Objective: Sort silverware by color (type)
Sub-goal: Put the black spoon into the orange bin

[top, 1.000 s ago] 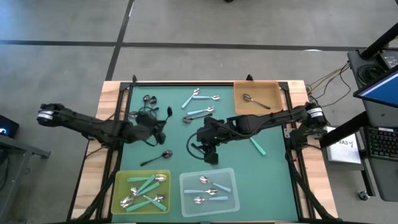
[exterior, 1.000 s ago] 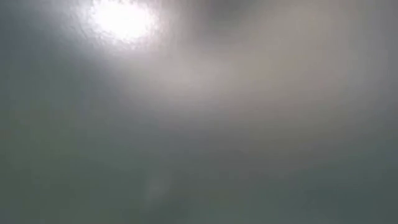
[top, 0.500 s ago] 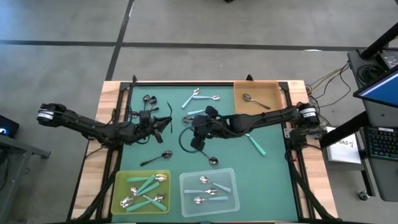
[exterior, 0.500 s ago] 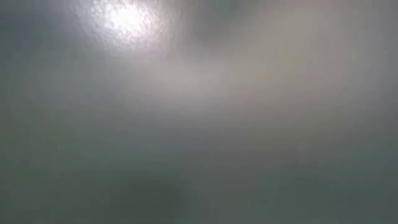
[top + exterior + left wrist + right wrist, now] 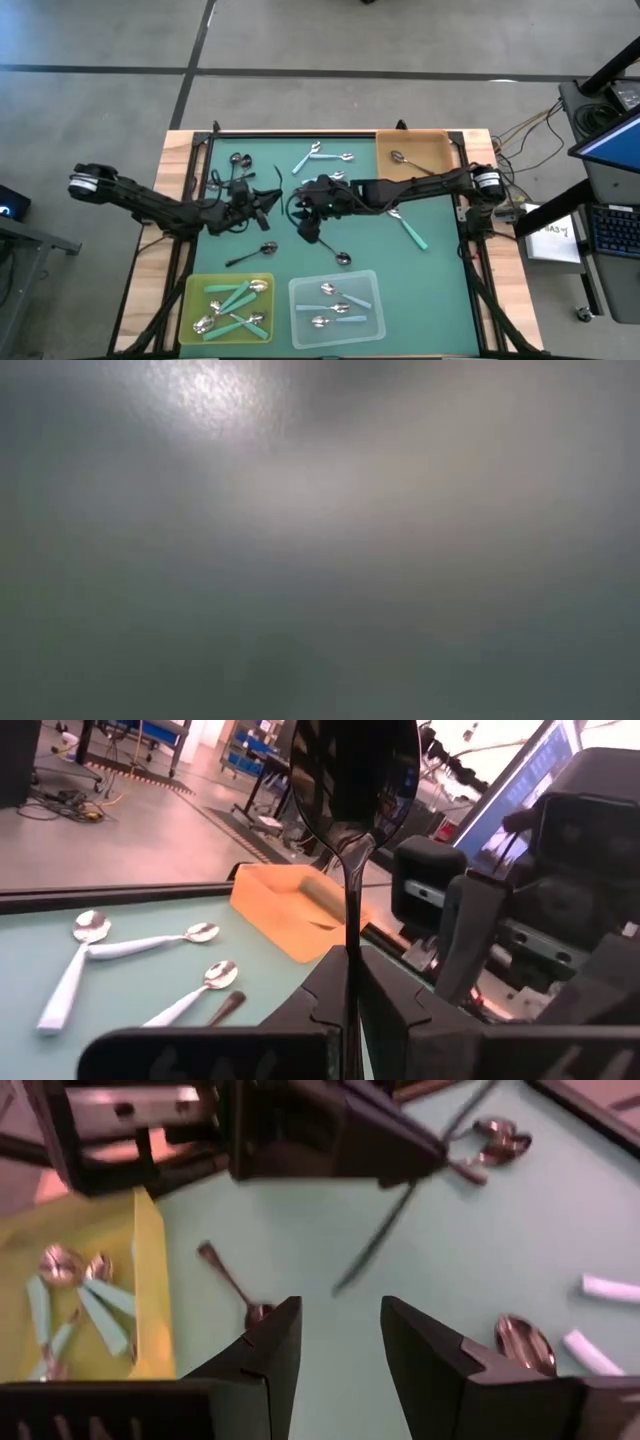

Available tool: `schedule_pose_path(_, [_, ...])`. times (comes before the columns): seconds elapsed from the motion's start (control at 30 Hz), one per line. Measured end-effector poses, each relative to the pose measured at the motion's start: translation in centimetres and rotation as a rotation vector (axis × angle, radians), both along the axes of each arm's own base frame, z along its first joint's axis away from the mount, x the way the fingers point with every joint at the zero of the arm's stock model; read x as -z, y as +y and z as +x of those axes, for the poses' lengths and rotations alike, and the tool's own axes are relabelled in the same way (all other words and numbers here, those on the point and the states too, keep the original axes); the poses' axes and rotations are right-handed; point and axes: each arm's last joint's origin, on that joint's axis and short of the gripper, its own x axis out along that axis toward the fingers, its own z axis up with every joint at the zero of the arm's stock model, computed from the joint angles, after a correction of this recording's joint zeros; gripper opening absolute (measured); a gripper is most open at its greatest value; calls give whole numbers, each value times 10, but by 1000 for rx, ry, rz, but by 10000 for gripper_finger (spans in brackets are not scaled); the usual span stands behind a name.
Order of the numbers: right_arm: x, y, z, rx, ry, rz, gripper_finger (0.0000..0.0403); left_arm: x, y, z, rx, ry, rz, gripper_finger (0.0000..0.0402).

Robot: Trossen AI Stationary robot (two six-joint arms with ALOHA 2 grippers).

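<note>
My left gripper [image 5: 266, 200], left of the table's middle, is shut on a black-handled spoon [image 5: 352, 780]. The spoon's thin handle [image 5: 385, 1235] sticks out past the fingers. My right gripper [image 5: 303, 222] hangs open just to the right of it, above the mat. Its fingers point toward the left gripper [image 5: 300, 1130] with nothing between them. Loose spoons lie on the green mat: light blue ones [image 5: 318, 157] at the far middle, a teal one [image 5: 411, 232] at the right, black ones [image 5: 238, 160] at the far left. One more black spoon [image 5: 250, 254] lies near the yellow tray. My left gripper pinches the spoon's thin black handle [image 5: 349, 960] between its two shut fingers. The fingers point about level toward the table's right side and lie across the handle. The shiny bowl [image 5: 355, 770] stands clear of the fingers, and the spoon is lifted off the mat.
A yellow tray [image 5: 192, 300] with teal spoons and a clear tray [image 5: 372, 318] with light blue spoons stand at the near edge. An orange tray [image 5: 440, 150] with one spoon stands at the far right. A spoon bowl [image 5: 343, 258] lies before the clear tray. The low view shows only blur.
My right gripper has moved from near the clear tray toward the table's left and far edges, closing in on the left gripper and staying open. A spoon bowl now shows where it hung. My left gripper has turned at the wrist with the spoon, almost in place.
</note>
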Motion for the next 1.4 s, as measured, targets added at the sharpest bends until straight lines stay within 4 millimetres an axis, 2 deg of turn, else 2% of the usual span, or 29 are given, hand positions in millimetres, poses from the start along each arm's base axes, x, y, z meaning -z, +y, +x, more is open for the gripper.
schedule_pose_path(0.2, [-1,-3,0,31,-5,-26,130,4,-1,6,1,-26,3,0])
schedule_pose_path(0.4, [-2,-13,0,177,-26,-46,130,6,-2,12,10,-93,-16,0])
schedule_pose_path(0.53, [-2,-19,0,205,-35,-24,131,9,-3,14,15,-104,-25,0])
schedule_pose_path(0.87, [-2,-18,1,185,-44,50,189,9,-3,17,19,-154,-46,0])
schedule_pose_path(1.0, [-2,-18,1,186,-47,51,202,5,-4,24,17,-165,-41,0])
schedule_pose_path(1.27, [-1,-18,1,186,-38,50,202,2,-6,40,28,-148,-13,0])
schedule_pose_path(1.4, [-1,-18,1,185,-44,51,179,2,-6,39,29,-166,-16,0])
